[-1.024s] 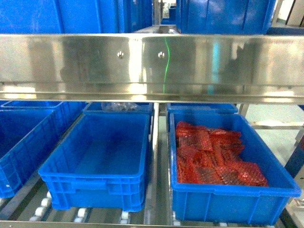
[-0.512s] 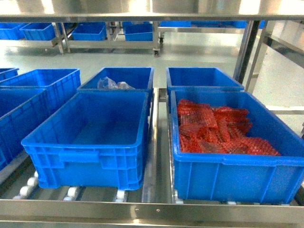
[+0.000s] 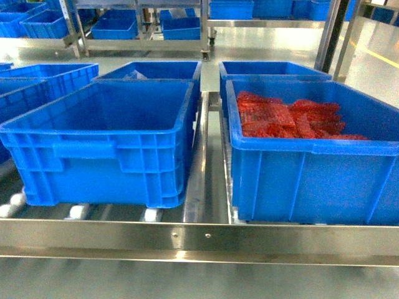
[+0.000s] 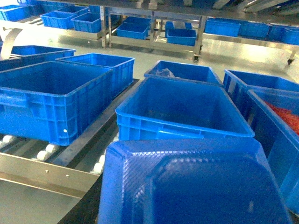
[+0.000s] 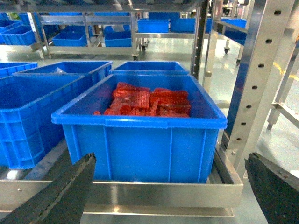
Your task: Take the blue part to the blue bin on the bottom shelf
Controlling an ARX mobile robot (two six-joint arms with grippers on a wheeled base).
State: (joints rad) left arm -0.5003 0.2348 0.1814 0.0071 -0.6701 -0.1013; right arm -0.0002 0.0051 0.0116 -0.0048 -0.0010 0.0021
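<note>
The blue part [image 4: 196, 186], dark blue with a woven texture and cut corners, fills the bottom of the left wrist view close to the lens. It hides my left gripper's fingers, which hold it in front of the shelf. Just beyond it stands the empty blue bin [image 4: 182, 109], also in the head view [image 3: 100, 140], on the bottom shelf [image 3: 199, 240]. My right gripper [image 5: 170, 158] is open, its black fingers [image 5: 70, 191] wide apart with nothing between them, facing the crate of red bags. Neither gripper shows in the head view.
A like crate with red bubble-wrap bags [image 3: 312, 156] stands right of the bin. More blue crates sit behind [image 3: 162, 70] and to the left [image 4: 51, 98], one holding a clear bag [image 4: 166, 73]. White rollers [image 3: 78, 212] lie under the crates. A perforated upright [image 5: 254, 79] rises at the right.
The head view has dropped: the upper steel rail has gone out of view at the top. The crates now show higher and closer, with the bottom front rail across the foreground.
</note>
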